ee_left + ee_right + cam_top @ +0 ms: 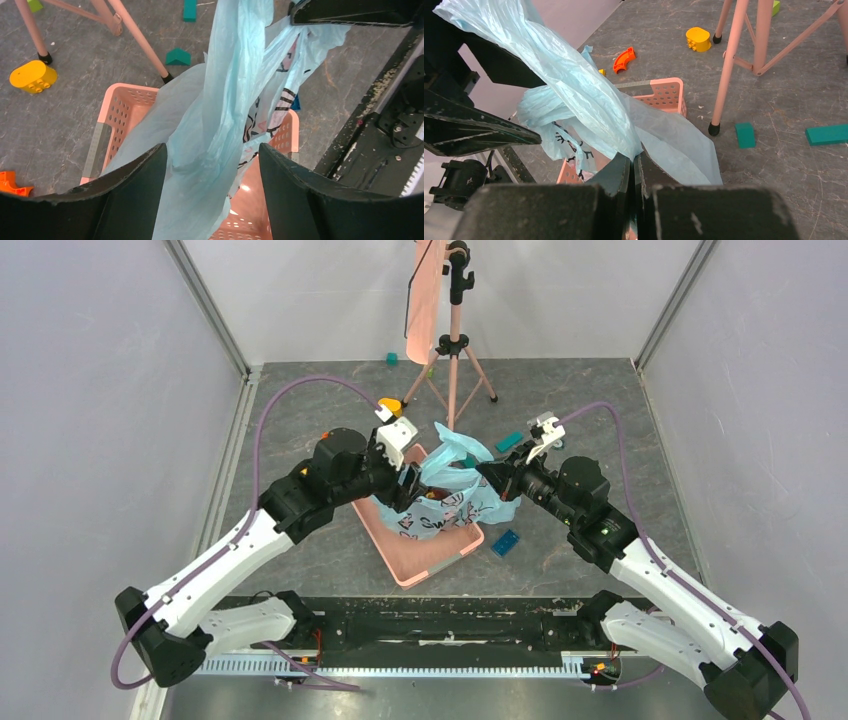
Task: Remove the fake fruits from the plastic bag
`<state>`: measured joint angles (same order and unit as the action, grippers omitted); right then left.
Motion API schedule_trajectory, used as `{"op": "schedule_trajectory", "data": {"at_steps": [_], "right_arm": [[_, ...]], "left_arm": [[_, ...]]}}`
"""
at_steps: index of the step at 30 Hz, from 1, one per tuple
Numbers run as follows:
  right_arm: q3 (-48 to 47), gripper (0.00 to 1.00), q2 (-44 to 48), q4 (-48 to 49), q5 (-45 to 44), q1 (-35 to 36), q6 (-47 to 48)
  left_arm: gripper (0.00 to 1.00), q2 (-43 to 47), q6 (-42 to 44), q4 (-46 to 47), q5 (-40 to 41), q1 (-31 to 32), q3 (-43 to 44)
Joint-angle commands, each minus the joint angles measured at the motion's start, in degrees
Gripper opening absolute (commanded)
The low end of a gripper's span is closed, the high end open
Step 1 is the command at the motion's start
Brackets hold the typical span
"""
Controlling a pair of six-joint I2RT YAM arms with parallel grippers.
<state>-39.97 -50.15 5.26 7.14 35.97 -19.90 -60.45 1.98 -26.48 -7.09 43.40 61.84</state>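
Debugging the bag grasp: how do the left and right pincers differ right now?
The left pincer is open, the plastic bag hanging loose between its jaws; the right pincer is shut, pinching the bag's film. Left reaches in from the bag's left, right from its right. Both are at the bag, which sits in the pink basket.

Crinkled light-blue plastic bag (458,502), in pink basket (430,558)

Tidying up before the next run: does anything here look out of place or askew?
The pink basket sits skewed, the plastic bag is stretched up out of it, pinched in the right claw, and toy blocks lie scattered around the tripod.
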Motion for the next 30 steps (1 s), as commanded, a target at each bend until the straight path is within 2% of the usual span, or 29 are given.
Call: {"op": "schedule_trajectory", "data": {"at_steps": [1,5,11,16,20,22,30], "right_arm": [[-1.81,0.00,0.42,1.38,-0.51,-0.17,0.60],[-1.52,0.00,0.37,1.95,-0.06,-0.11,0.39],[-1.69,0.00,0.43,1.86,0.08,-0.12,0.55],[-2.02,0.00,0.28,1.78,-0.11,-0.11,0.69],[-3.98,0.00,-0.10,0.92,-0.28,-0.10,1.04],[-5.76,0.00,-0.23,-0.03,-0.43,-0.11,1.59],[-12.41,0.00,3.31,-4.16,-6.74,-0.11,2.87]], "left_arm": [[0.75,-1.24,-3.10,1.71,6.14,1.05,0.09],[0.69,-2.43,-4.86,2.12,10.31,1.08,-0.10],[0.52,-4.26,-5.57,2.35,11.50,1.05,0.12],[0.16,-3.89,-6.96,3.48,10.99,1.07,0.50],[0.05,-2.13,-7.34,4.35,9.69,1.08,1.62],[0.02,-0.87,-7.34,4.71,9.03,1.08,2.58],[0.02,3.73,-7.25,6.29,1.81,1.08,8.02]]}}
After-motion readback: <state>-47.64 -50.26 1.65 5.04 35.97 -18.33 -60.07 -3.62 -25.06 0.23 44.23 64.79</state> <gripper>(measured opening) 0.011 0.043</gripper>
